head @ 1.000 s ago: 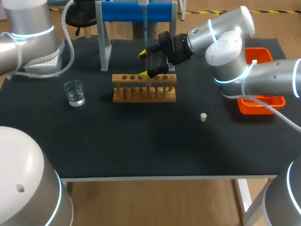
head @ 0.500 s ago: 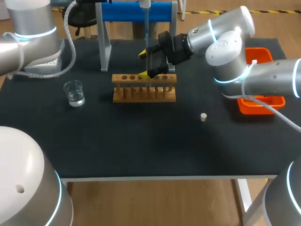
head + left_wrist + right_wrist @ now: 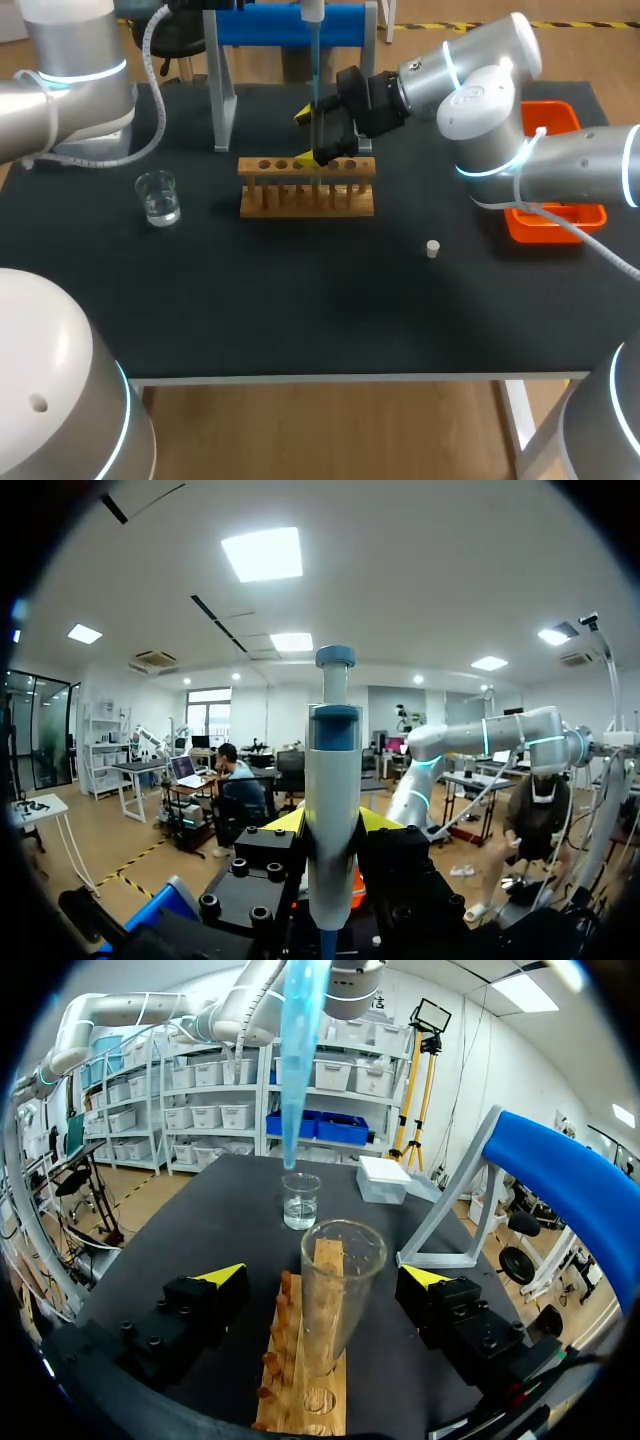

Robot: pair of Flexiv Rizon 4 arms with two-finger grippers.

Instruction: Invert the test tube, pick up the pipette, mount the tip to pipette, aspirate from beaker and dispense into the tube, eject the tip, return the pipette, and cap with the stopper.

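Rack [image 3: 306, 198]: bare wood. Test tube [image 3: 340, 1300]: clear glossy glass. Pipette [image 3: 333, 810]: smooth pale plastic; tip [image 3: 298, 1050]: translucent blue. Table [image 3: 300, 300]: matt black.

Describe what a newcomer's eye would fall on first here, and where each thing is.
The blue pipette tip hangs above the open glass test tube, which stands upright in the wooden rack between the right gripper's open fingers. The left gripper is shut on the pipette, and a beaker of clear liquid stands on the table to the rack's left.
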